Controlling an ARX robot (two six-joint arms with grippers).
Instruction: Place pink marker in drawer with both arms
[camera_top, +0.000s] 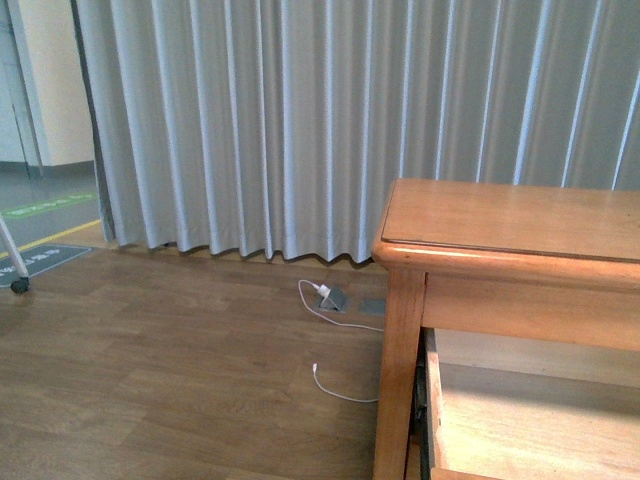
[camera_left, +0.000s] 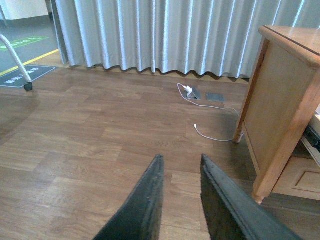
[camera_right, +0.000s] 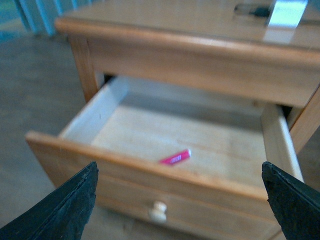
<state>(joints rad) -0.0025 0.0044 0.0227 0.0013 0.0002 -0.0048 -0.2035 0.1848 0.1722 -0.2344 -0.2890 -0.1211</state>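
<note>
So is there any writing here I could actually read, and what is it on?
Nothing can be read for certain.
Pink marker, lying in the open drawer: white print on its barrel, too blurred to read.
Dark floor mat, far left in the front view: pale lettering, too small to read.
Green floor strip behind it: faint marks, unreadable.

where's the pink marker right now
In the right wrist view, the pink marker lies loose on the floor of the open drawer, just behind its front panel and about midway across.
</note>
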